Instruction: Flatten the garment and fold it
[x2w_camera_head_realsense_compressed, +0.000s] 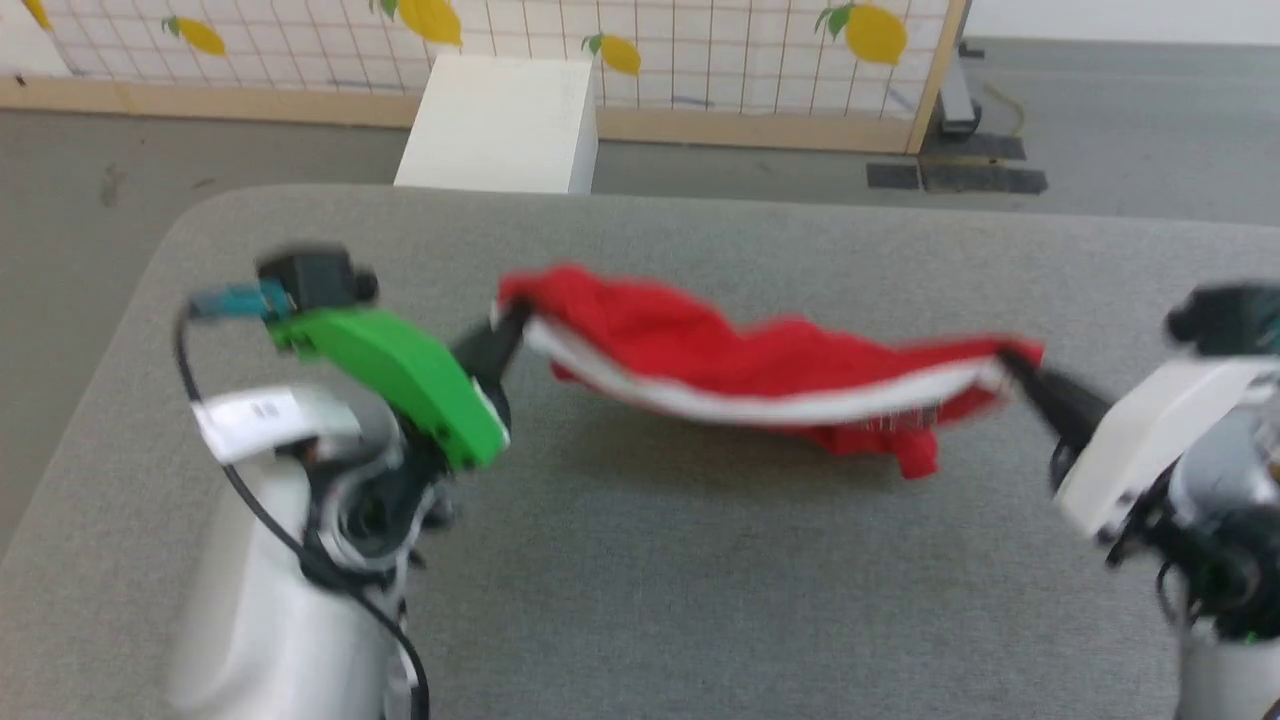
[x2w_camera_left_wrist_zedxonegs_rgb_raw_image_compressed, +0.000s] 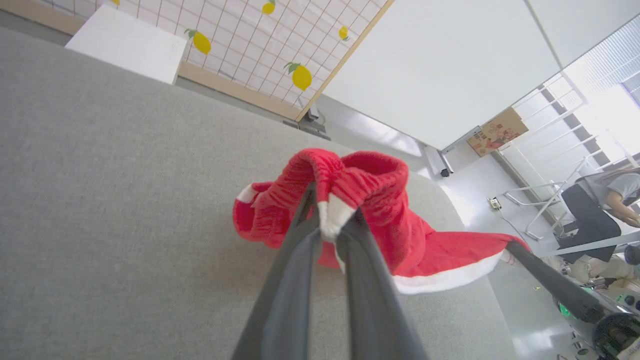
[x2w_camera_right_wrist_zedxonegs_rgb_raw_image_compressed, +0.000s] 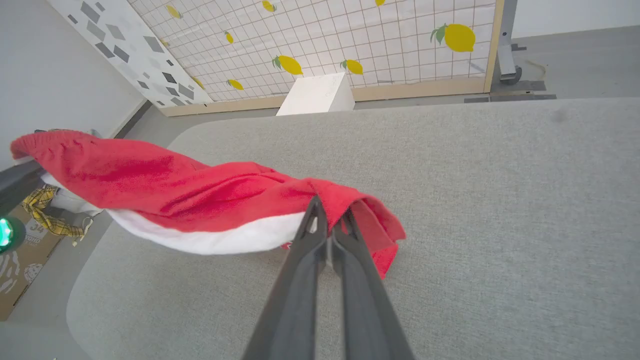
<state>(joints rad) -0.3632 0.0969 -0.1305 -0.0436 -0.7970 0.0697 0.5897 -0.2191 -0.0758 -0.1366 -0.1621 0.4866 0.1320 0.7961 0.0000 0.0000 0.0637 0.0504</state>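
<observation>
The garment (x2w_camera_head_realsense_compressed: 740, 360) is a pair of red shorts with a white trim band, hanging stretched above the grey table (x2w_camera_head_realsense_compressed: 640, 560) between both arms. My left gripper (x2w_camera_head_realsense_compressed: 512, 322) is shut on its left end. In the left wrist view that gripper (x2w_camera_left_wrist_zedxonegs_rgb_raw_image_compressed: 332, 212) pinches a white and red fold of the garment (x2w_camera_left_wrist_zedxonegs_rgb_raw_image_compressed: 380, 200). My right gripper (x2w_camera_head_realsense_compressed: 1008, 362) is shut on the right end. Seen from the right wrist, the gripper (x2w_camera_right_wrist_zedxonegs_rgb_raw_image_compressed: 331, 216) clamps the red cloth (x2w_camera_right_wrist_zedxonegs_rgb_raw_image_compressed: 200, 190) where it bunches, and a loose flap droops below. White print shows faintly on the hanging part.
A white box (x2w_camera_head_realsense_compressed: 500, 125) stands on the floor beyond the table's far edge, before a lemon-patterned screen (x2w_camera_head_realsense_compressed: 700, 40). A cardboard box (x2w_camera_right_wrist_zedxonegs_rgb_raw_image_compressed: 20, 250) sits on the floor at the left. A person (x2w_camera_left_wrist_zedxonegs_rgb_raw_image_compressed: 607, 200) sits far off to the right.
</observation>
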